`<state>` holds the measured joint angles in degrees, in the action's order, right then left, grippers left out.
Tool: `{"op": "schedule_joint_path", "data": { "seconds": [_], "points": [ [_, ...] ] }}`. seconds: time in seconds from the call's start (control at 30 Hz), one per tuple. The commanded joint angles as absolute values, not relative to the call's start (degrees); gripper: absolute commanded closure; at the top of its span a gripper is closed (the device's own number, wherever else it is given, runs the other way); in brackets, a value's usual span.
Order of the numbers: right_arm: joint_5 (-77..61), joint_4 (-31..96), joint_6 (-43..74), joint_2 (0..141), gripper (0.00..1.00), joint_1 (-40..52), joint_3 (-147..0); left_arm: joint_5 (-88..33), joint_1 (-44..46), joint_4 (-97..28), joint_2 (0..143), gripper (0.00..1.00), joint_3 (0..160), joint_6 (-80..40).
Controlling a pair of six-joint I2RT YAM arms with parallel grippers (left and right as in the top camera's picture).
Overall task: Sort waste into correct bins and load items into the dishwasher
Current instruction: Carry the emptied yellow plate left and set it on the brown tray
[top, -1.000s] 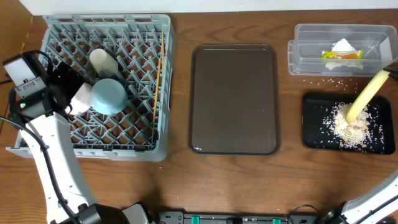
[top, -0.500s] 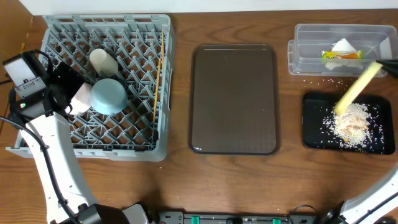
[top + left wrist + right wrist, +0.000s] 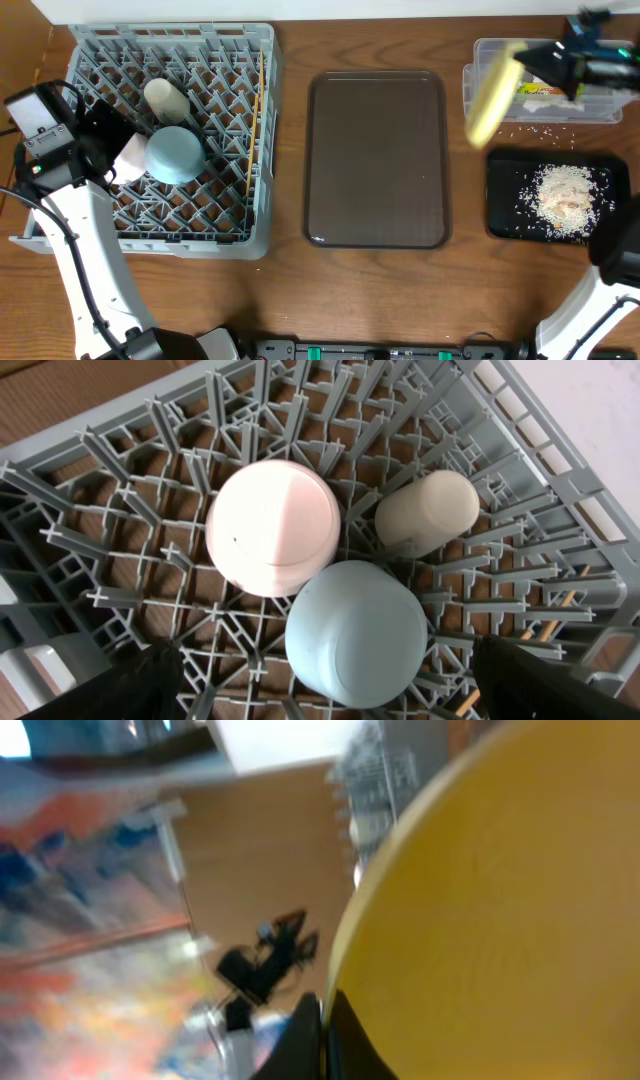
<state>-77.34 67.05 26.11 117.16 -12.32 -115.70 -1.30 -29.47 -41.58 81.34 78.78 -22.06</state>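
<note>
My right gripper (image 3: 548,62) is shut on the rim of the yellow plate (image 3: 488,92). It holds the plate on edge and blurred, above the left end of the clear tub (image 3: 600,108). In the right wrist view the plate (image 3: 500,920) fills the right part of the frame, with the gripper (image 3: 322,1020) pinching its edge. The tub holds the white napkin (image 3: 545,101) and the green-and-yellow wrapper (image 3: 535,90), both partly hidden. Rice crumbs (image 3: 565,195) lie in the black tray (image 3: 500,225). The grey dish rack (image 3: 230,215) holds the white cup (image 3: 428,510), light blue bowl (image 3: 355,630), white bowl (image 3: 272,525) and chopsticks (image 3: 255,120). My left gripper (image 3: 330,695) is open above the blue bowl.
The dark brown serving tray (image 3: 377,160) lies between the rack and the bins. A few rice grains (image 3: 520,125) are scattered on the wooden table between the tub and the black tray. My left arm (image 3: 70,220) reaches along the rack's left side.
My right gripper has lifted the yellow plate off the black tray and swung it up and left over the clear tub. The rice pile stays in the black tray. The left arm has not moved.
</note>
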Motion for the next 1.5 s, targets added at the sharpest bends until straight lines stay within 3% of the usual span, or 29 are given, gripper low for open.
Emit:
{"op": "schedule_joint_path", "data": {
  "seconds": [0.0, 0.23, 0.47, 0.7, 0.93, 1.27, 1.47],
  "points": [
    [-72.8, 54.0, 44.7, 115.8, 0.99, -4.6, -115.9, -0.8, -29.6, -41.6, 81.7, 0.06, 79.1, -21.7],
    [-62.7, 15.9, 57.5, 116.9, 0.99, 11.4, -115.9, -0.8, -29.6, -41.6, 81.7, 0.06, 79.1, -21.7],
    [-50.6, 5.4, 56.7, 119.1, 0.99, 20.7, -115.9, -0.8, -29.6, -41.6, 81.7, 0.06, 79.1, -21.7],
    [-49.0, -12.4, 57.5, 125.6, 0.99, 26.4, -115.9, -0.8, -29.6, -41.6, 81.7, 0.06, 79.1, -21.7],
    [-42.6, -17.5, 61.3, 132.4, 0.92, 29.9, -115.9, -0.8, -29.6, -41.6, 81.7, 0.06, 79.1, -21.7],
    [-44.0, -19.9, 60.4, 136.0, 0.99, 33.3, -116.8, -0.8, -29.6, -41.6, 81.7, 0.06, 79.1, -21.7],
    [-41.0, -5.3, 49.3, 136.0, 0.92, 31.6, -121.3, -0.8, -29.6, -41.6, 81.7, 0.06, 79.1, -21.7]
  ]
}}
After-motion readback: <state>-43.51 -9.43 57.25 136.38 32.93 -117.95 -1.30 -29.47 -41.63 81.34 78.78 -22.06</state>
